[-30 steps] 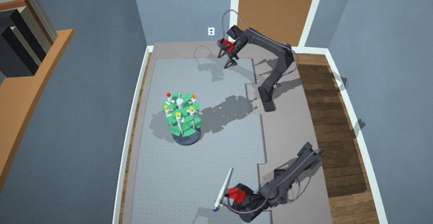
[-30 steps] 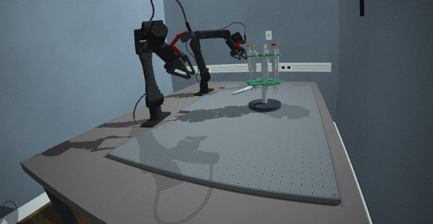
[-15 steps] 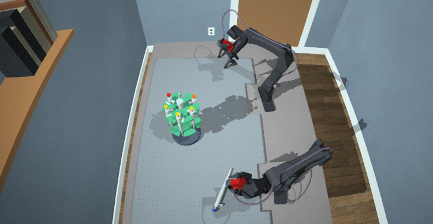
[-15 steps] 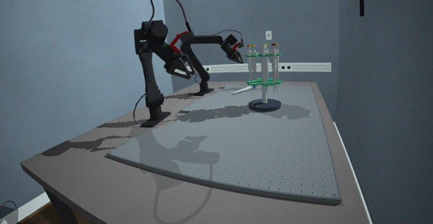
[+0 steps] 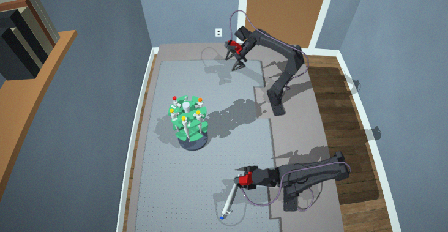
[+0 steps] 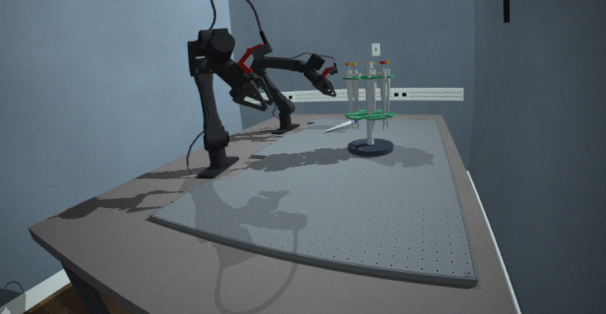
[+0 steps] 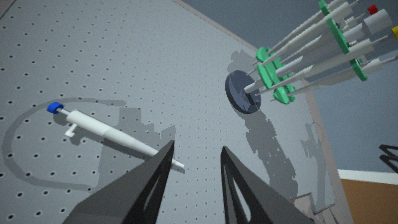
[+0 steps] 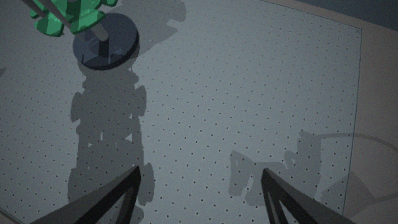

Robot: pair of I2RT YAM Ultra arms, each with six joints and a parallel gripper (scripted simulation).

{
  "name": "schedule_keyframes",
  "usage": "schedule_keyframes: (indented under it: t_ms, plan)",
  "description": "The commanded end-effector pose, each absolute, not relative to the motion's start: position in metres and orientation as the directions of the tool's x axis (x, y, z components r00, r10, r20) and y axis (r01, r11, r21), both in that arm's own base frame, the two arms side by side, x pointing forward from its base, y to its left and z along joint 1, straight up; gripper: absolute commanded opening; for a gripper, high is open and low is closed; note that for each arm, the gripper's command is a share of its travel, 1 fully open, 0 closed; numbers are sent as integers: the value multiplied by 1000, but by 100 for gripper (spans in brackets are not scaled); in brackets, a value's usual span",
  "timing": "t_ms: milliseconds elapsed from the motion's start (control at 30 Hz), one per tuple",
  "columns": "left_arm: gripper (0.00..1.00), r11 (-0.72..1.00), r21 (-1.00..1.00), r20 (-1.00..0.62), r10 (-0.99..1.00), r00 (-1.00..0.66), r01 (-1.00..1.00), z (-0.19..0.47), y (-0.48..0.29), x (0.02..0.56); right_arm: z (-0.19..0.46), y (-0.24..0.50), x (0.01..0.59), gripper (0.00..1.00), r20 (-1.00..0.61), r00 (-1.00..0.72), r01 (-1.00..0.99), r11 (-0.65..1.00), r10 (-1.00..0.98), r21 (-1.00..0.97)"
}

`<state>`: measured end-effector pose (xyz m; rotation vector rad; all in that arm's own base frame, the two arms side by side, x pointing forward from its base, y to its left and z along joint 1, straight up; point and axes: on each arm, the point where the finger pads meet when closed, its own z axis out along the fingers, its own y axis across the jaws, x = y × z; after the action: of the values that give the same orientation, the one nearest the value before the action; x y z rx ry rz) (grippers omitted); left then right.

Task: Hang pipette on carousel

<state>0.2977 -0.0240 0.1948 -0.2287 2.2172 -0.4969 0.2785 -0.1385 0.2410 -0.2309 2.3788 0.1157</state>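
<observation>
The pipette (image 5: pixel 230 199) (image 6: pixel 341 126) (image 7: pixel 120 138) lies on the perforated board (image 5: pixel 175 183) (image 6: pixel 339 205) (image 7: pixel 150 40) (image 8: pixel 210 90) on my bench (image 5: pixel 297 127) (image 6: pixel 127 243), well apart from the carousel. Its blue push button (image 5: pixel 221 217) (image 7: pixel 55 107) points away from the carousel, and its finger hook (image 5: pixel 228 212) (image 7: pixel 70 131) sticks out to the side. I can't read the volume on the button.

My left end effector (image 5: pixel 237 173) (image 6: pixel 334 94) (image 7: pixel 198 147) hangs above the board near the pipette's narrow end, its fingers partly spread with nothing between them. In the wrist view, that narrow end shows just beyond one fingertip.

The carousel (image 5: pixel 194 145) (image 6: pixel 370 132) (image 7: pixel 252 88) (image 8: pixel 101 30) stands upright on a dark round base, with green discs around its post. Pipettes hang around it; from above I see one red button (image 5: pixel 174 98), one orange button (image 5: pixel 200 99) and three yellow ones. I can't make out the place markings.

On the carousel's other side, my right end effector (image 5: pixel 229 65) (image 6: pixel 268 105) (image 8: pixel 200 173) hovers over the board, fingers spread wide and holding nothing.
</observation>
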Motion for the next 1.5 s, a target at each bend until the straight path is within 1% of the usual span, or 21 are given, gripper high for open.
schedule_keyframes:
  t_ms: [0, 167, 200, 367, 400, 467, 600, 633, 800, 833, 1100, 1167, 1200, 1467]
  plan:
    - [49, 895, -435, -760, -422, -495, -95, 217, -14, 312, 253, -142, 283, 100, -712, -687, -204, 979, -149, -9]
    - [49, 896, -436, -771, -421, -478, -85, 228, -14, 314, 253, -142, 283, 100, -712, -687, -204, 979, -149, -9]
    - [49, 880, -464, -752, -454, -479, -106, 216, -21, 313, 253, -142, 283, 100, -712, -687, -204, 979, -149, -9]
    - [49, 785, -600, -694, -606, -389, -152, 207, -56, 319, 253, -142, 283, 100, -712, -687, -204, 979, -149, -9]
    - [49, 769, -613, -671, -628, -394, -180, 195, -64, 323, 253, -142, 283, 100, -712, -687, -204, 979, -149, -9]
    - [49, 736, -649, -650, -668, -363, -192, 191, -78, 325, 253, -142, 283, 100, -712, -687, -204, 979, -149, -9]
    - [49, 736, -649, -650, -668, -363, -192, 190, -84, 326, 253, -142, 283, 100, -712, -687, -204, 979, -149, -9]
    - [49, 726, -668, -653, -678, -337, -165, 210, -86, 331, 253, -142, 283, 100, -712, -687, -204, 979, -149, -9]
    - [49, 726, -668, -653, -678, -337, -165, 210, -86, 331, 253, -142, 283, 100, -712, -687, -204, 979, -149, -9]
    - [49, 713, -674, -634, -693, -344, -194, 188, -91, 327, 253, -142, 283, 100, -712, -687, -204, 979, -149, -9]
    - [49, 514, -837, -481, -854, -197, -187, 179, -148, 336, 253, -142, 283, 100, -712, -687, -204, 979, -149, -9]
    - [49, 514, -837, -481, -854, -197, -187, 179, -148, 336, 253, -142, 283, 100, -712, -687, -204, 979, -149, -9]
    - [49, 496, -852, -467, -864, -185, -166, 191, -158, 342, 253, -142, 283, 100, -712, -687, -204, 979, -149, -9]
    - [49, 500, -850, -472, -862, -184, -166, 191, -157, 342, 253, -142, 283, 100, -712, -687, -204, 979, -149, -9]
